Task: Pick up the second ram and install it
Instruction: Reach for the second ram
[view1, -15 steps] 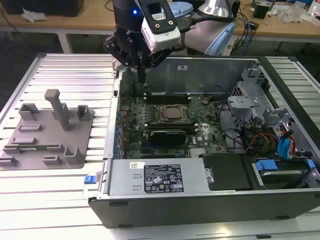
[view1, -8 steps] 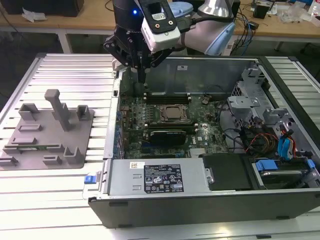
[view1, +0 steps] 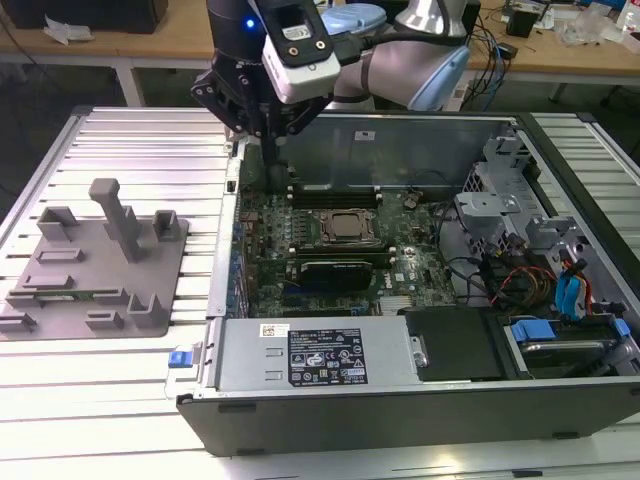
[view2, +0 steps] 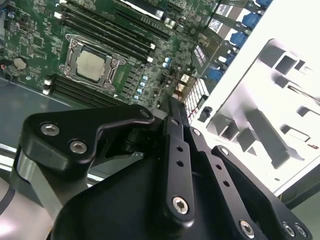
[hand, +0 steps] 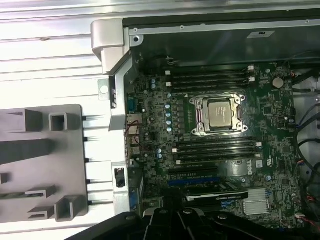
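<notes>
Looking in through the exterior view, found the gripper (view1: 272, 162) hanging just inside the open computer case (view1: 400, 410), above the motherboard (view1: 270, 255) at the corner nearest the far wall and the exterior view's left. Found it closed. Took for the second ram (view1: 72, 294) a thin green strip lying flat in a slot toward the near edge of the grey fixture plate (view1: 150, 265), well apart from the gripper, out on the slatted table (view1: 110, 390) to the exterior view's left of the case. Picked out from that same view the black expansion card (view1: 340, 268) seated just nearer than the processor socket (view1: 347, 228), the labelled power supply box (view1: 320, 355) along the near wall, and blue-tabbed drive bays (view1: 570, 300) at the exterior view's right. Got a plainer look at the board in the first wrist view: two banks of dark memory slots (hand: 210, 80), one on each side of the socket, seen almost straight down, though could not tell filled from empty. Caught in the second wrist view the gripper's black linkage from behind and close up, with the socket, the slots and the pale fixture plate lying beyond it at a slant.
</notes>
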